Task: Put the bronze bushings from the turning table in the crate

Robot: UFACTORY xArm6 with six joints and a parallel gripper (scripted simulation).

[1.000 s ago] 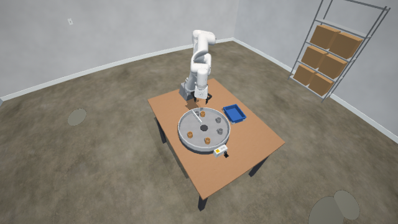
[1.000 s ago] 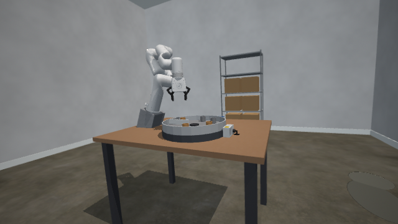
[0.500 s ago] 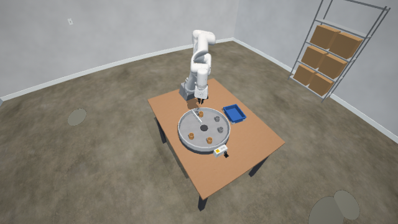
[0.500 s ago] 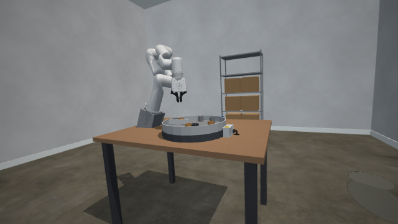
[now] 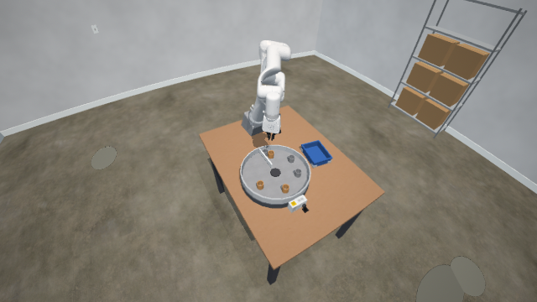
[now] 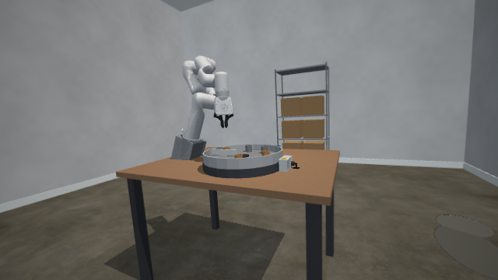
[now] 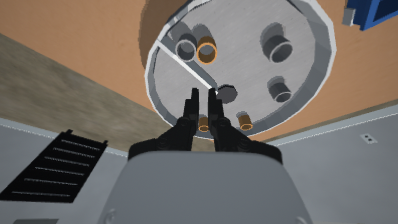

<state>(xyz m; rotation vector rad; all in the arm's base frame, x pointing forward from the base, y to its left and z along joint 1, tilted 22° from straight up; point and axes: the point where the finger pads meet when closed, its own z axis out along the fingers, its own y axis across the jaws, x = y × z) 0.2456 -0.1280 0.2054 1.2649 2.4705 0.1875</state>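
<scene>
The grey turning table (image 5: 243, 174) (image 6: 241, 166) (image 7: 327, 42) stands mid-table. It carries three bronze bushings (image 5: 274, 156) (image 5: 260, 184) (image 5: 285, 188) and three steel bushings (image 5: 290, 158) (image 5: 297, 172) (image 5: 265, 153). In the wrist view one bronze bushing (image 7: 207, 52) stands beside a steel bushing (image 7: 186, 49), and two more bronze bushings (image 7: 244, 121) (image 7: 203, 123) stand near the rim, one partly behind my fingers. The blue crate (image 5: 316, 153) (image 7: 370, 12) lies right of the turning table and is empty. My gripper (image 5: 271, 136) (image 6: 225, 125) (image 7: 203, 97) is nearly shut, with nothing between its fingers, high above the turning table's back edge.
A white bar (image 5: 265, 157) (image 7: 185, 65) runs from the turning table's rim to its dark hub. A small white control box (image 5: 297, 204) (image 6: 285, 163) sits at the front rim. The arm's base stands at the table's back. A shelf (image 5: 445, 71) with cardboard boxes stands by the wall.
</scene>
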